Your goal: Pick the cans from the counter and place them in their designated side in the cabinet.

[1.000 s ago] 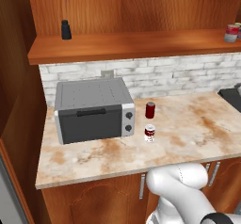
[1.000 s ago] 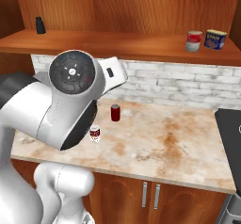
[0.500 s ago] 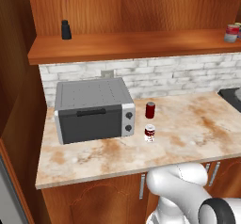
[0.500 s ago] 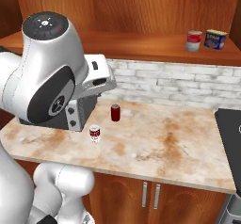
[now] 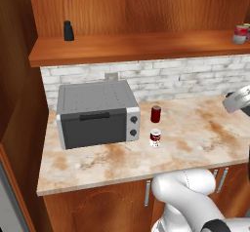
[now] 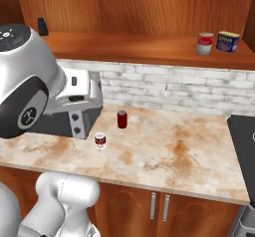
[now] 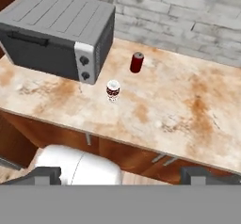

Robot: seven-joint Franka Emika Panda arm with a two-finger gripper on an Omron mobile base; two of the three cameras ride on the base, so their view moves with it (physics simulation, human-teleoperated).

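Observation:
Two of the cans stand on the counter (image 5: 195,133) just right of the toaster oven: a plain dark red can (image 5: 156,114) (image 6: 122,119) (image 7: 136,62), and nearer the front edge a red-and-white labelled can (image 5: 155,137) (image 6: 100,141) (image 7: 113,90). A third can, red with a silver base (image 6: 204,43) (image 5: 240,33), stands at the right end of the cabinet shelf (image 5: 132,48). My gripper (image 7: 123,177) hangs high above the counter's front edge, well back from both cans. It is open wide with nothing between its fingertips (image 7: 44,176).
A grey toaster oven (image 5: 97,114) fills the counter's left part. A small black bottle (image 5: 68,31) stands at the shelf's left end, and a blue-labelled can (image 6: 228,41) beside the red one. A dark cooktop (image 6: 244,141) borders the counter on the right. My arm (image 6: 25,86) hides part of the oven.
My arm has swung left and back in the right base view, uncovering more of the counter and wall. Neither can on the counter has moved. The jaws stay open.

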